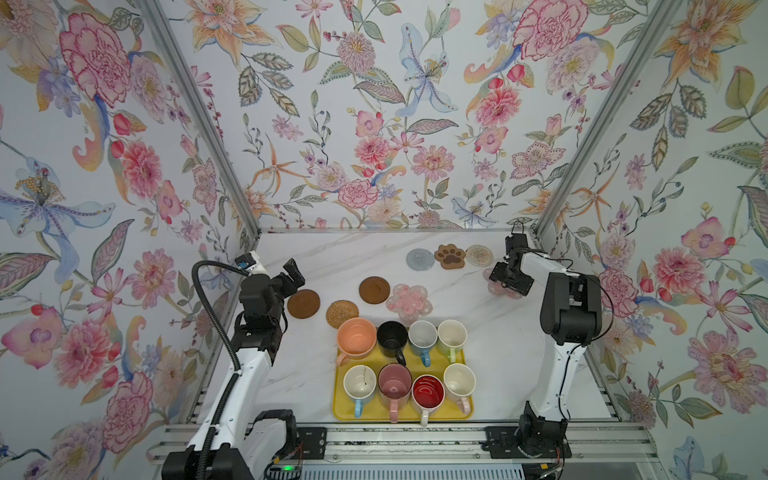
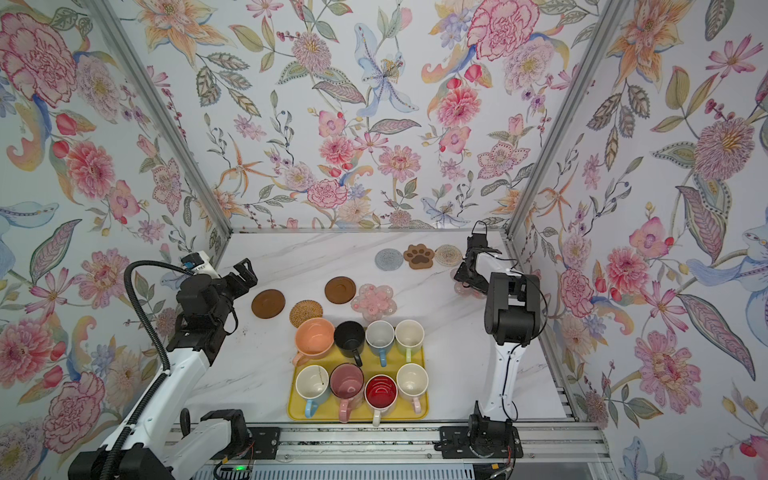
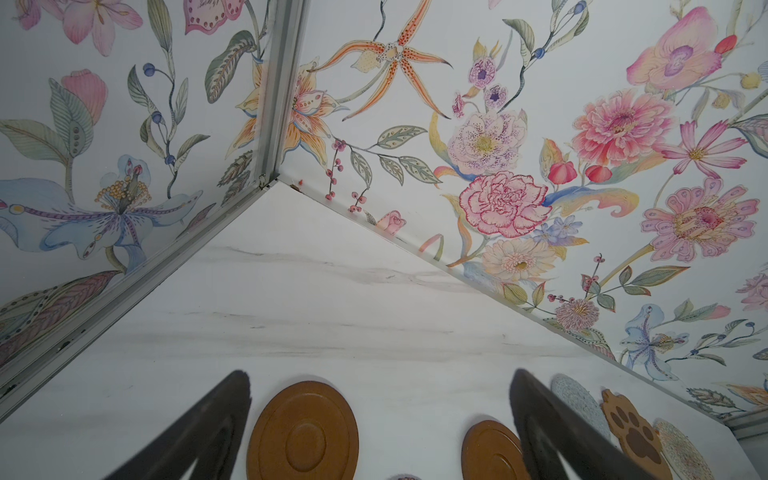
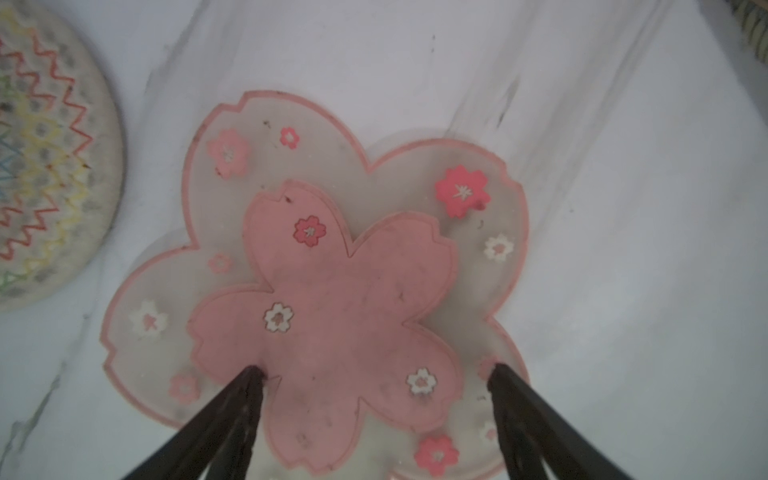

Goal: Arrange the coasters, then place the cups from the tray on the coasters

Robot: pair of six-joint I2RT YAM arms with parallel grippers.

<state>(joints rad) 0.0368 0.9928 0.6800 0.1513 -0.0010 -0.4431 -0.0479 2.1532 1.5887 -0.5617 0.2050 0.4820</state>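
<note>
Position, both top views: pink flower coaster (image 1: 487, 275) lies far right under right gripper (image 1: 505, 286). Left wrist: left gripper (image 3: 380, 376) spread wide, empty. Right wrist: right gripper wide astride pink flower coaster, nothing held. Judged thin, floppy, light; pinch a petal edge.

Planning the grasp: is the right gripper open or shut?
Open: the right wrist view shows the right gripper with fingers wide apart over a pink flower coaster.
</note>
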